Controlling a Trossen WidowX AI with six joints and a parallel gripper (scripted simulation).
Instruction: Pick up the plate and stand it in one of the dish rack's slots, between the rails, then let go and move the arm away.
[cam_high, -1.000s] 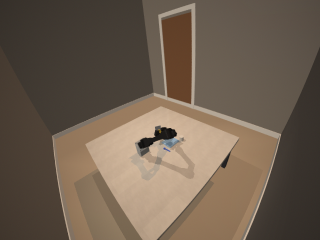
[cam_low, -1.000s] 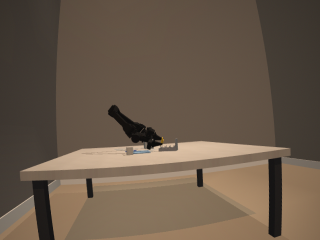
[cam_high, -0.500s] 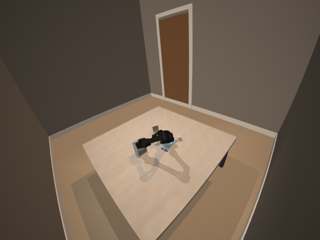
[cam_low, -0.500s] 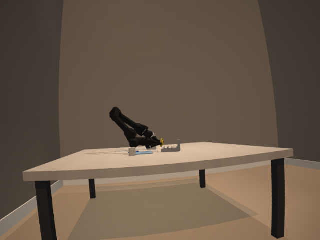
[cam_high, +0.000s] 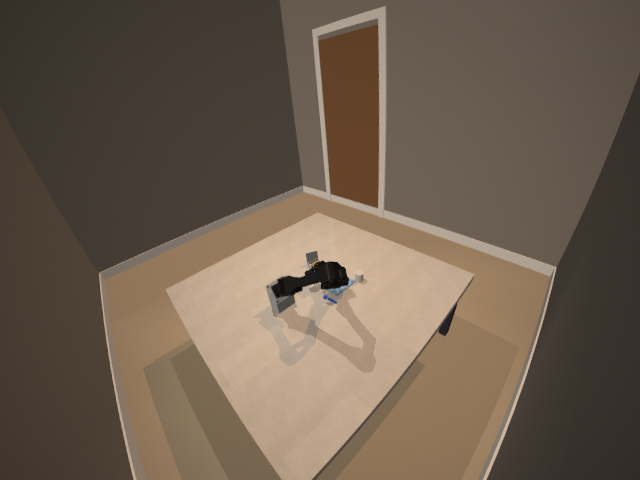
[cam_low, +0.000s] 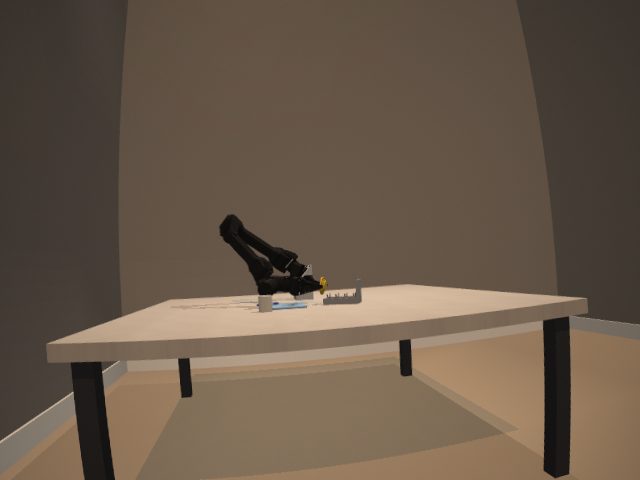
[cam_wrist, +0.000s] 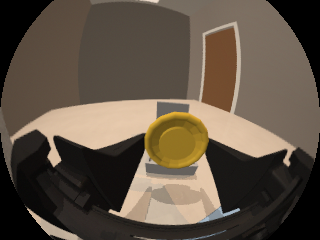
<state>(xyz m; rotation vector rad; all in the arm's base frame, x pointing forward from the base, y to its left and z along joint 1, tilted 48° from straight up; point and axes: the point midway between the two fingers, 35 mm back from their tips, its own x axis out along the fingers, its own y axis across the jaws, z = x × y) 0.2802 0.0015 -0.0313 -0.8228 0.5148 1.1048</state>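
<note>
The yellow plate (cam_high: 316, 264) (cam_low: 323, 285) (cam_wrist: 176, 143) stands upright on edge, its round face toward the wrist camera. My gripper (cam_low: 319, 286) (cam_wrist: 176, 139) is shut on the plate, with one black finger at each side of its rim. The grey dish rack (cam_low: 342, 300) (cam_wrist: 171, 169) stands on the table beyond the plate, its tall panel (cam_high: 311, 256) (cam_wrist: 172, 107) at the far end. In the exterior view the plate hangs just above the rack's near end, clear of the table. The plate hides most of the rack's slots in the wrist view.
A light blue mat (cam_high: 341, 288) (cam_low: 290, 305) (cam_wrist: 215, 216) lies under the arm. A pale cup (cam_high: 359, 276) (cam_low: 265, 303) stands beside it. A dark blue utensil (cam_high: 330, 299) lies near the mat. A grey panel (cam_high: 271, 299) stands by the arm's base.
</note>
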